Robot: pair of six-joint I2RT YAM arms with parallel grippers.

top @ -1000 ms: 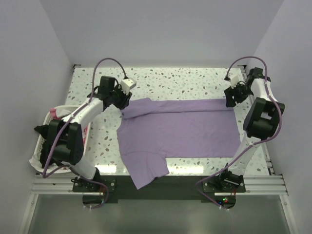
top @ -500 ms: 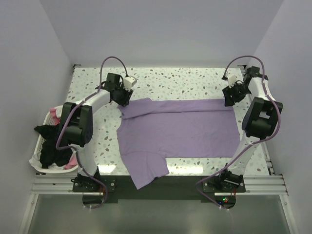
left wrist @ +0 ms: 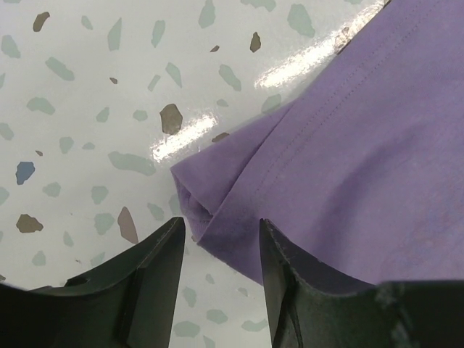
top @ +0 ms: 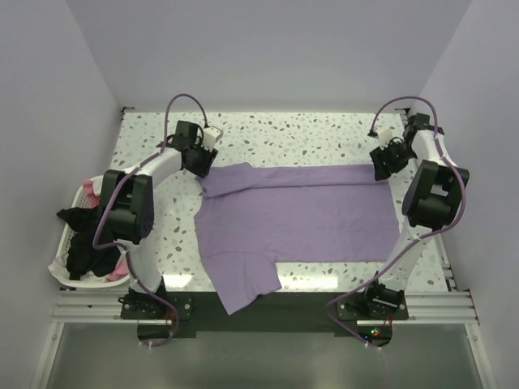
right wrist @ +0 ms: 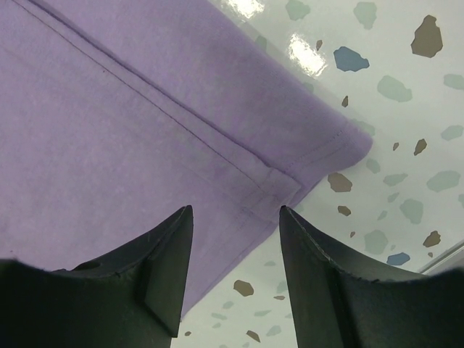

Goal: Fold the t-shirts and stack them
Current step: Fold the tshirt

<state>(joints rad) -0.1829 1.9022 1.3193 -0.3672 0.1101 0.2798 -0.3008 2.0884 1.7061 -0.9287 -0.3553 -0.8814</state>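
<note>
The lilac-purple t-shirt (top: 296,219) lies spread across the table, one sleeve hanging over the near edge. My left gripper (top: 201,166) is open just above its far-left corner; in the left wrist view that folded corner (left wrist: 210,210) lies between the fingers (left wrist: 156,268). My right gripper (top: 381,168) is open above the far-right corner; the hemmed corner (right wrist: 290,181) shows between its fingers (right wrist: 170,254). Neither holds cloth. Black and pink shirts (top: 85,243) lie in the basket.
A white laundry basket (top: 61,271) stands off the table's left edge. The speckled table (top: 292,138) runs to the back wall. Walls close in on both sides. The table's right edge (top: 438,243) is near the right arm.
The left arm swung away from the basket and its gripper shifted slightly back over the shirt's far-left corner. The right gripper moved a little. The shirt lies as before.
</note>
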